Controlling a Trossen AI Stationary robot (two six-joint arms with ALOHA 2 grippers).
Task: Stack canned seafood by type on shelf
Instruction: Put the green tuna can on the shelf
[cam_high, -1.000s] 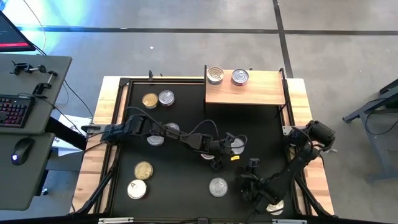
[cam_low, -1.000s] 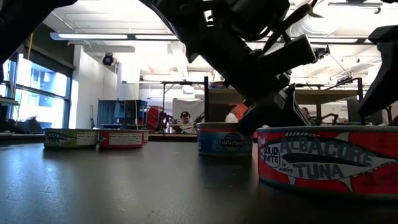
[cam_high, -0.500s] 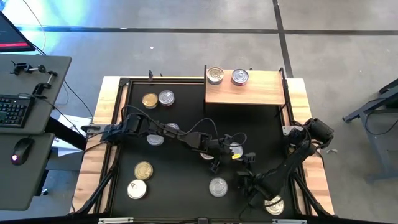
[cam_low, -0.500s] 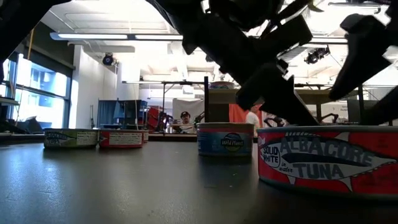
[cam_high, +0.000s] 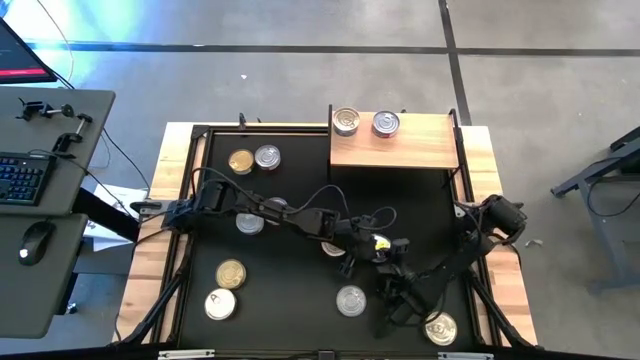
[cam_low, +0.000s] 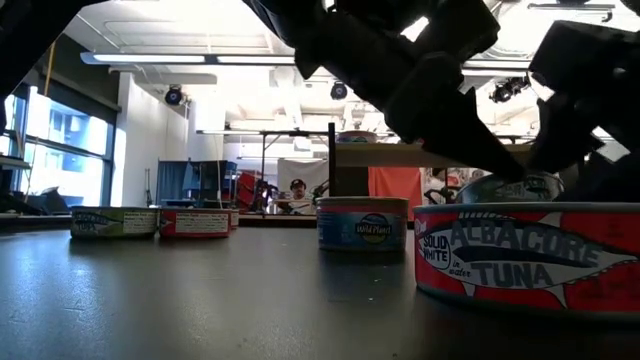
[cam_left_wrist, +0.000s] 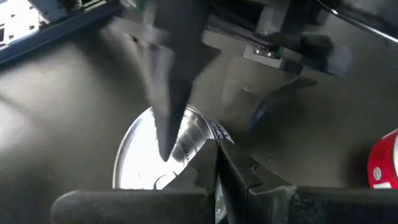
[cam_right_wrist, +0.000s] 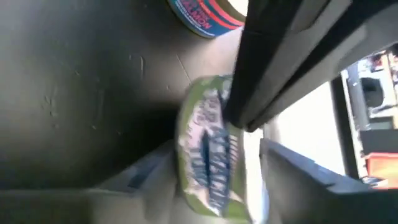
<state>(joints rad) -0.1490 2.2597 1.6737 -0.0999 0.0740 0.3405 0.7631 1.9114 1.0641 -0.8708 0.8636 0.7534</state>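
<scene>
Your left gripper (cam_high: 372, 243) is mid-tabletop, fingers (cam_left_wrist: 205, 171) pinched fully together over a silver-topped tin (cam_left_wrist: 155, 155). Your right gripper (cam_high: 392, 285), just beside it, has a green-labelled tin (cam_right_wrist: 211, 152) between its fingers. Two tins (cam_high: 346, 121) already sit on the shelf (cam_high: 420, 150).

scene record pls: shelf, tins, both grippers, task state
shelf: light-wood board at the table's far right edge
tins on shelf: two silver-topped, side by side, unstacked
tins on table: at least seven lying loose, e.g. gold-topped, silver-topped
left gripper: mid-table, shut, tips at the rim of a silver-topped tin
right gripper: close beside the left one, at a green-label tin tilted on edge; it is between the fingers
task state: early, nothing stacked yet
</scene>
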